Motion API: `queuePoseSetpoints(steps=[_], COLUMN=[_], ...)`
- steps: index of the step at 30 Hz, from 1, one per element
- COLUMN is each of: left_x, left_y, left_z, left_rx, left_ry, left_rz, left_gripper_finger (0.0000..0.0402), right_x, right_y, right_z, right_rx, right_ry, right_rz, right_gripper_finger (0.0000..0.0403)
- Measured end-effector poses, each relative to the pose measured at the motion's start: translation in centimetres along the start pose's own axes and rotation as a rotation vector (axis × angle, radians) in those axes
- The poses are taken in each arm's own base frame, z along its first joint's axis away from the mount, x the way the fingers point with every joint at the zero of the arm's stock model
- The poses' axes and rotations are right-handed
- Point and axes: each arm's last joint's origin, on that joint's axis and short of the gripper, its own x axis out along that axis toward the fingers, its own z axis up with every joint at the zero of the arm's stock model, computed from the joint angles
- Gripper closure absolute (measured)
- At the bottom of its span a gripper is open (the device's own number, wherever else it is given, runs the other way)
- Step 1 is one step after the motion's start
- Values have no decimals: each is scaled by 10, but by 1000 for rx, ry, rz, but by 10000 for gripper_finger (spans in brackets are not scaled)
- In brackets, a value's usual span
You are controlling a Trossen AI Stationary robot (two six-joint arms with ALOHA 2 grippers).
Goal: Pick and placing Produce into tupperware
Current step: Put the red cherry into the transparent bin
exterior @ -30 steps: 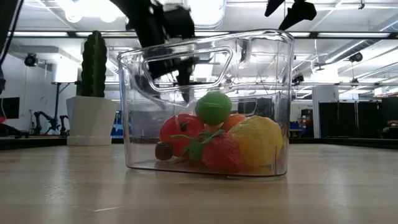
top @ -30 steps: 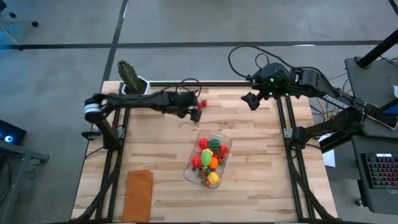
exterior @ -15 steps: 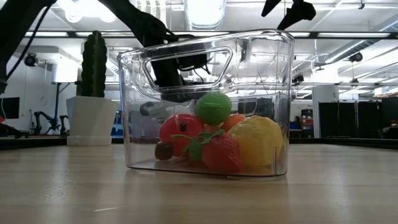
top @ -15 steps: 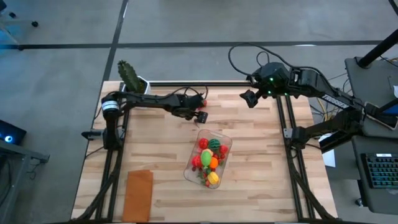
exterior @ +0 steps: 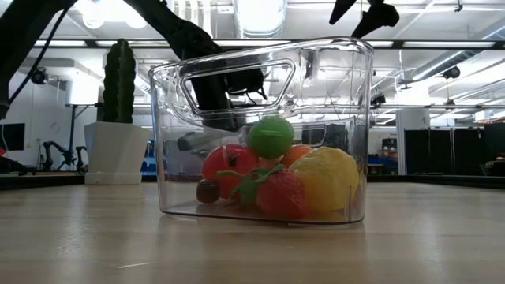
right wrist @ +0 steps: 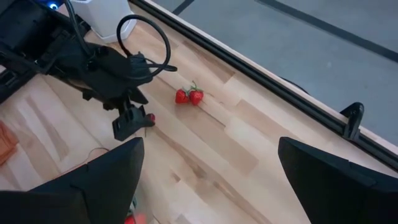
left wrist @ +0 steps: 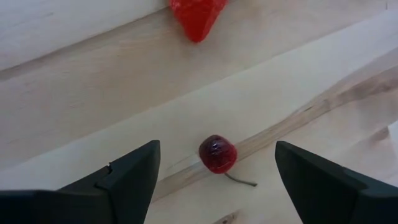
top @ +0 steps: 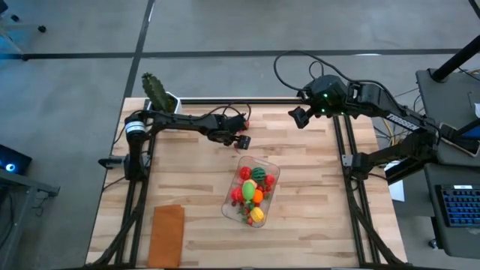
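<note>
Reaching across the table's far side, the left gripper (top: pixel 240 140) is seen from above, jaws wide, near the filled tupperware (top: pixel 252 191). At the left wrist, a dark red cherry (left wrist: pixel 217 154) is framed between empty fingers (left wrist: pixel 124 177). The right gripper (top: pixel 298 118) is held wide apart too.

**Light wooden table and what rests on it**

The table (top: pixel 195 187) is a pale plank top in a dark frame. Near its middle, a little toward the right side, stands the clear tupperware (top: pixel 251 190), set at a slant and holding red, orange, yellow and green produce (top: pixel 253 193). A flat orange-brown rectangle (top: pixel 168 236) lies near the front left corner. At the far left corner stands a green cactus in a white pot (top: pixel 159 95). Along the far edge, two small red strawberries (right wrist: pixel 188 96) lie touching each other, and a dark red cherry (left wrist: pixel 217 154) with a thin stem lies near them on the bare wood.
</note>
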Motion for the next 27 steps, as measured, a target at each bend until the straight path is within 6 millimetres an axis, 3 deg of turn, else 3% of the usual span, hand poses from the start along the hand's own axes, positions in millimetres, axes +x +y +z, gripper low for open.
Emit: queuePoseSetpoints(steps=[14,27], left_x=[0,0], left_y=[1,-3], left_z=[1,-2], left_rx=[-7,-93], left_ry=[-4,18], left_rz=[-3,-24], left_gripper_finger=[188,197], right_x=[0,0], right_y=[0,0], right_z=[0,0], right_rx=[22,52], right_ry=[-1,0], right_rz=[1,0], right_gripper_finger=[39,39])
